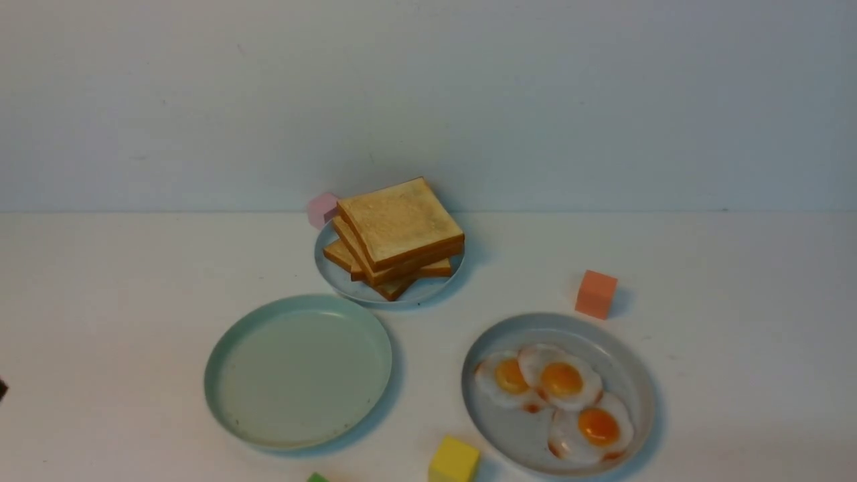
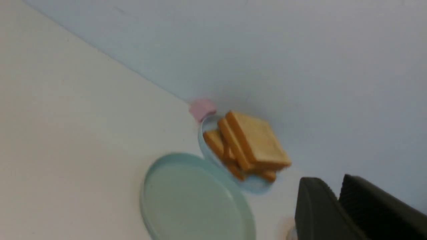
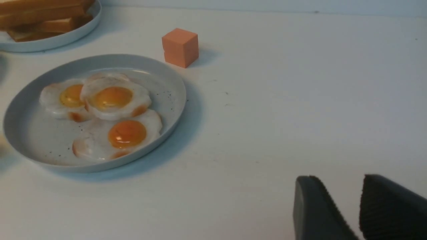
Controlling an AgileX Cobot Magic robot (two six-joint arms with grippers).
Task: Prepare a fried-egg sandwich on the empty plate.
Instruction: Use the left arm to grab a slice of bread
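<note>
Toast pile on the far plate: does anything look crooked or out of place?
Yes. The toast slices sit askew on the small plate, each turned differently, corners sticking out. None has fallen off.

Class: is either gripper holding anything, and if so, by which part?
Nothing is held: the left gripper and the right gripper are both open and empty.

An orange cube (image 1: 595, 294) stands on the white surface (image 1: 736, 348), just beyond the grey-blue plate (image 1: 622, 361). A pink cube (image 1: 322, 209) sits behind the small pale blue plate (image 1: 341, 284), near the wall (image 1: 535, 100). A yellow cube (image 1: 454, 460) lies nearest, beside a green scrap (image 1: 317, 478) (barely in frame).
</note>
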